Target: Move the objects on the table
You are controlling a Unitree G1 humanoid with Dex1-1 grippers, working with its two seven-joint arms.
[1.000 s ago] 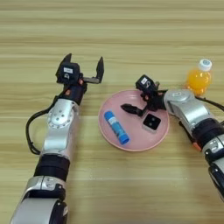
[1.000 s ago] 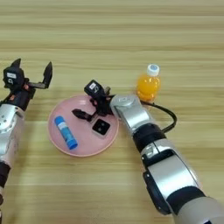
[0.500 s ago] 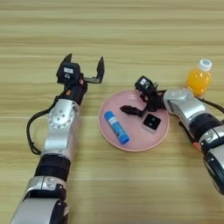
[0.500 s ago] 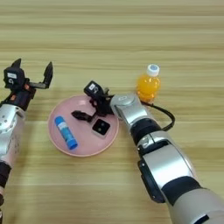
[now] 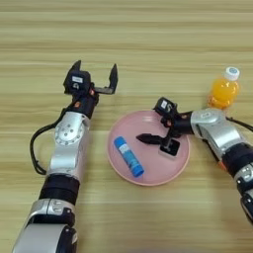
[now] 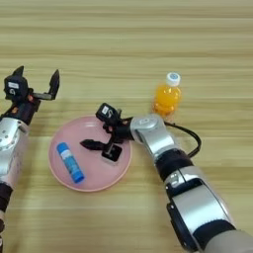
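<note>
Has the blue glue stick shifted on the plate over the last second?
No. The blue glue stick lies in the same left part of the pink plate.

Both arms wear smooth silver-grey shells broken by black joint bands. The left arm (image 5: pixel 69 148) has a rounded silver forearm, a small orange mark near the wrist, and a black cable looping out at its side. The left gripper (image 5: pixel 94 76) is black with 2 pointed fingers and a small white label. The right arm (image 6: pixel 163 148) carries a black cable too; the right gripper (image 5: pixel 160 133) is black, with a white label.
</note>
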